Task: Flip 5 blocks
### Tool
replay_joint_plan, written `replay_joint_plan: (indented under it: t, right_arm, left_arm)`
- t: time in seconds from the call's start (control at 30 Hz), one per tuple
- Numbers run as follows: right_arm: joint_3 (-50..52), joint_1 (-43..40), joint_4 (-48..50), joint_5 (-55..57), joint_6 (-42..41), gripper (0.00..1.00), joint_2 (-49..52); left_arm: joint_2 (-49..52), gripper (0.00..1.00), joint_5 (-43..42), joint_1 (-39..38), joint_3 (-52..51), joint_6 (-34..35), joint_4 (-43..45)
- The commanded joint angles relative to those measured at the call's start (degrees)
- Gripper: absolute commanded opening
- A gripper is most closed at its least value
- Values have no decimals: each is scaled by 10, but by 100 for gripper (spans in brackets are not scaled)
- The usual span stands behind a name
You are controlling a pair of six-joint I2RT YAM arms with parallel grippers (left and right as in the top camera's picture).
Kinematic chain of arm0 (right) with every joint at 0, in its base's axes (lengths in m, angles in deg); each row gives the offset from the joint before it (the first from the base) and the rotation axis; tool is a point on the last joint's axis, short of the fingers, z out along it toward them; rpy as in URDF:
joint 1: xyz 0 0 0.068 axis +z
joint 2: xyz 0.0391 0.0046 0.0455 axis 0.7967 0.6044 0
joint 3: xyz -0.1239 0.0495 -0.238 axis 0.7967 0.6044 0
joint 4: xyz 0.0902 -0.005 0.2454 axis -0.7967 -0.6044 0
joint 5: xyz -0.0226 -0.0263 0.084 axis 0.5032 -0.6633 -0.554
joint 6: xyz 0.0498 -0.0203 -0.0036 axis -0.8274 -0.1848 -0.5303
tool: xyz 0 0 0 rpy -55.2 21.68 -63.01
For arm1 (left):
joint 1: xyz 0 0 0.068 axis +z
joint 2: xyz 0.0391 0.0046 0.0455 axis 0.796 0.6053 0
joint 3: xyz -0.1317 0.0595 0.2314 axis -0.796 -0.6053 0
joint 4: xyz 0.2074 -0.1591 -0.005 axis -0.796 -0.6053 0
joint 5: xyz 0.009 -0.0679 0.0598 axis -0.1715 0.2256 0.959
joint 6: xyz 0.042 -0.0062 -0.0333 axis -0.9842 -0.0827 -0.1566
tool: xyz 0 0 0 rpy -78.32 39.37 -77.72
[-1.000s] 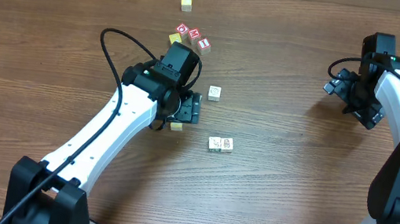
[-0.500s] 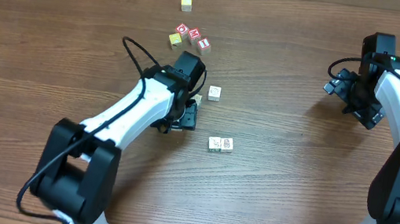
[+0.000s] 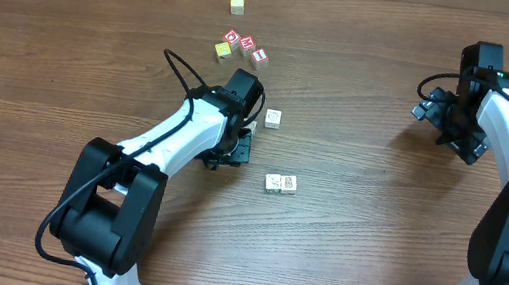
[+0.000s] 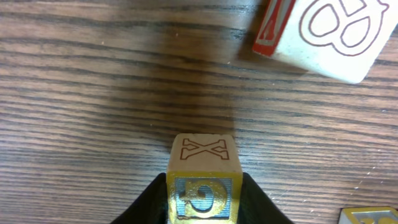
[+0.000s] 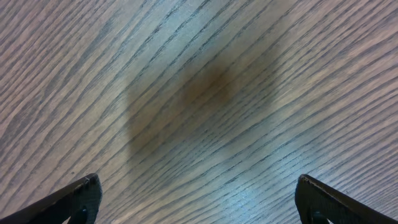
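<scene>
Left gripper: your left gripper (image 4: 204, 200) is closed narrow on a block (image 4: 204, 154), one black finger (image 4: 149, 202) pressed to each side.
Held block: it sits right between the fingertips, a cream face with an outlined X turned up and away, and a yellow-framed face with a blue print toward your wrist camera.
Contact with the table: you cannot tell from the wrist view whether the block rests on the wood table (image 4: 93, 93) or hangs just above it.
Neighbours: a pale block (image 4: 323, 34) with a red side lies apart from the held one, ahead and to the right; from overhead a pale block (image 3: 273, 118) shows just beyond the gripper, and a pair of blocks (image 3: 280, 183) lies touching side by side, nearer the front edge.
Right gripper: your right gripper (image 5: 199, 202) stands spread wide with nothing between its fingers, over bare wood, well apart from every block.
</scene>
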Motion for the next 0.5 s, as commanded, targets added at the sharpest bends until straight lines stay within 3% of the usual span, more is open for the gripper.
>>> replay_joint_plan:
  t: [0.0, 0.1, 0.2, 0.47]
  right_arm:
    - [3, -3, 1, 6, -2, 100, -16]
    - [3, -3, 1, 6, -2, 100, -16]
    - [3, -3, 1, 6, -2, 100, -16]
    - [3, -3, 1, 6, -2, 100, -16]
  left_arm:
    - [4, 25, 7, -3, 0, -13, 0]
    - [4, 24, 7, -3, 9, -13, -8]
    - [0, 16, 5, -3, 26, -13, -26]
    - [-66, 18, -9, -4, 54, -12, -75]
